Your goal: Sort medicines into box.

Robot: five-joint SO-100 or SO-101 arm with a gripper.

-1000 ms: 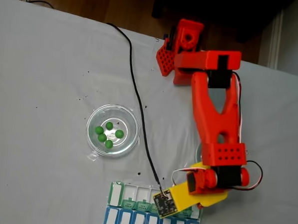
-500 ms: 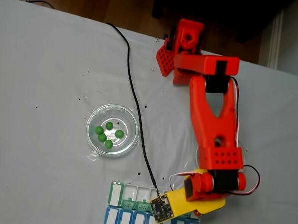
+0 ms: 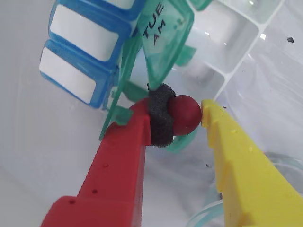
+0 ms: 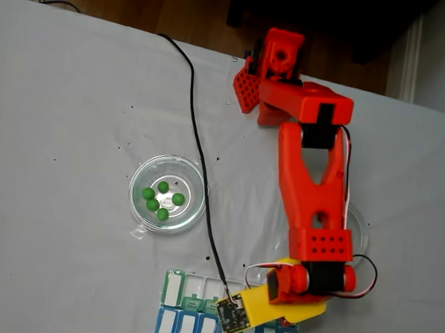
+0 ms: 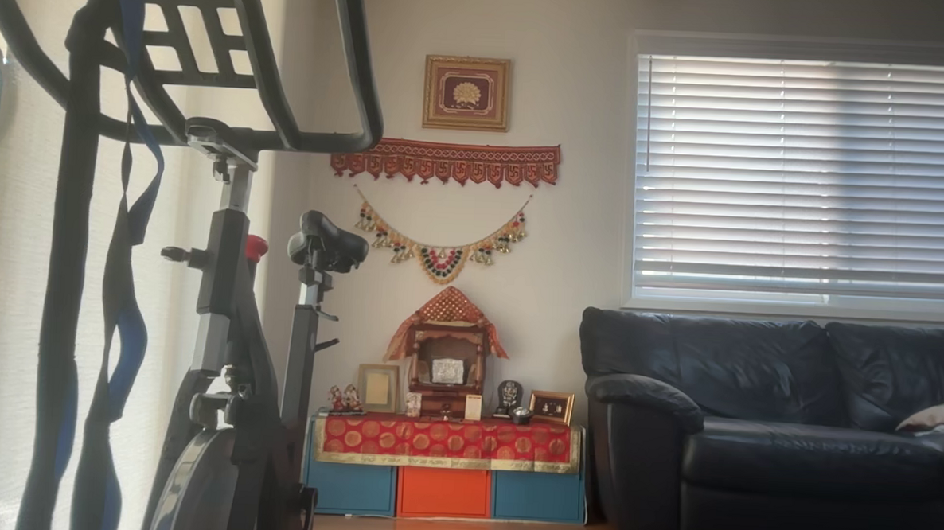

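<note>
In the wrist view we see the gripper (image 3: 187, 116) closed around a dark red pill (image 3: 184, 115): the red finger (image 3: 120, 161), tipped with a dark foam pad (image 3: 161, 116), presses it from the left, and the yellow finger (image 3: 236, 156) touches it from the right. The pill hangs over an open compartment of the pill organizer (image 3: 227, 42), below an open translucent green lid (image 3: 165, 38) marked "TUE AM". White open compartments lie up and to the right of the pill, and blue closed lids with white labels (image 3: 85, 35) sit at the upper left. A curved edge of clear glass (image 3: 284, 163) shows at the lower right corner.

In the fixed view we look down on a white table (image 4: 77, 92). The red arm (image 4: 311, 186) reaches from its base at the top toward the bottom edge, and its yellow gripper part (image 4: 275, 303) lies over the right part of the pill organizer (image 4: 181, 310), whose green row sits above its blue row. Left of the arm, well apart from it, a clear round dish (image 4: 169, 193) holds five green pills (image 4: 161, 200). A second clear dish (image 4: 358, 222) is partly hidden behind the arm. A black cable (image 4: 201, 143) runs across the table down to the gripper's camera board (image 4: 229, 316).

In the other view we see a room with an exercise bike (image 5: 222, 326), a dark sofa (image 5: 775, 430) under a window with blinds (image 5: 811, 168), and a small shrine (image 5: 447, 375) against the wall.
</note>
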